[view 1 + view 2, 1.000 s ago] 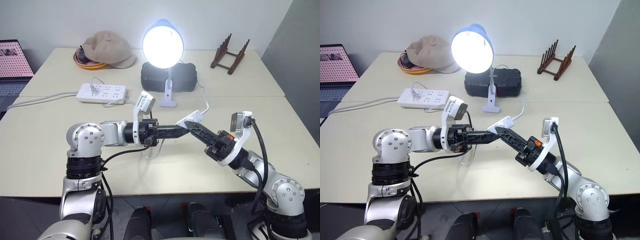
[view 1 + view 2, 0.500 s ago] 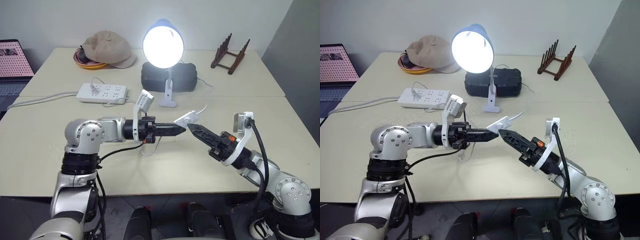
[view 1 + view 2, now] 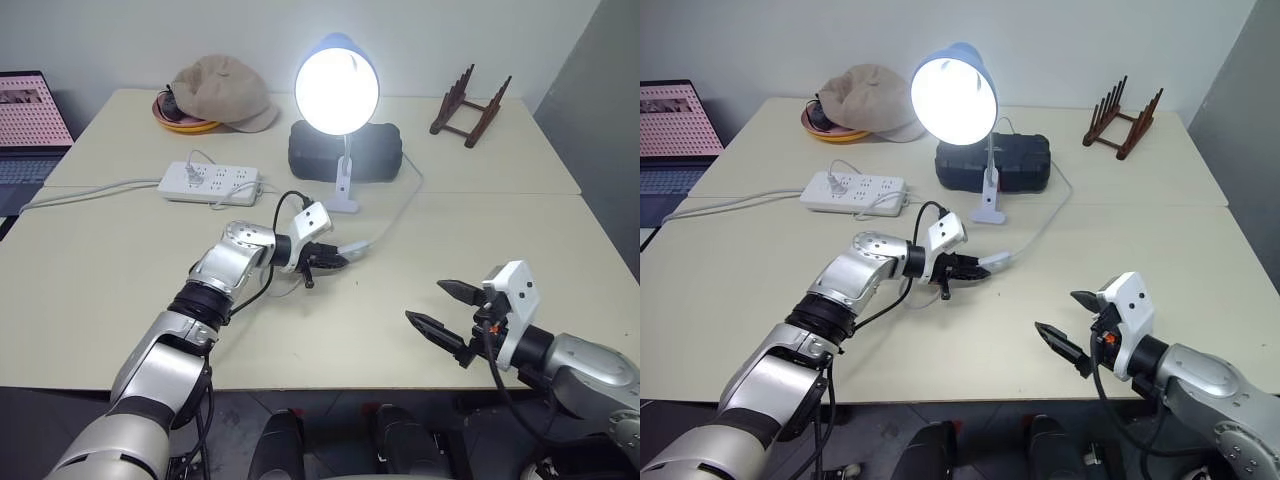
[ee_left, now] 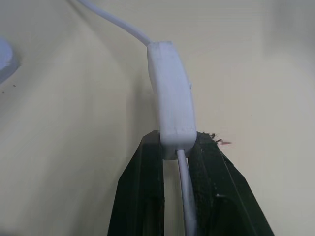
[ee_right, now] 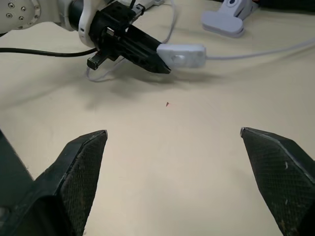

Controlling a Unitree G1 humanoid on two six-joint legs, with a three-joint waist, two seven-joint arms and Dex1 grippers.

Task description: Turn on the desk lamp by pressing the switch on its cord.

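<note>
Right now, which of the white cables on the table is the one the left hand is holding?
The thin lamp cord, gripped at its oblong switch by the left hand. The thicker cable runs from the power strip off the table's left side, untouched.

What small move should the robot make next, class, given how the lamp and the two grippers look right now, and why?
Probably open the left gripper and let go of the switch. The desk lamp is already lit, so the press looks done; the left gripper is shut on the switch's end down at the table, and the right gripper is open and apart.
</note>
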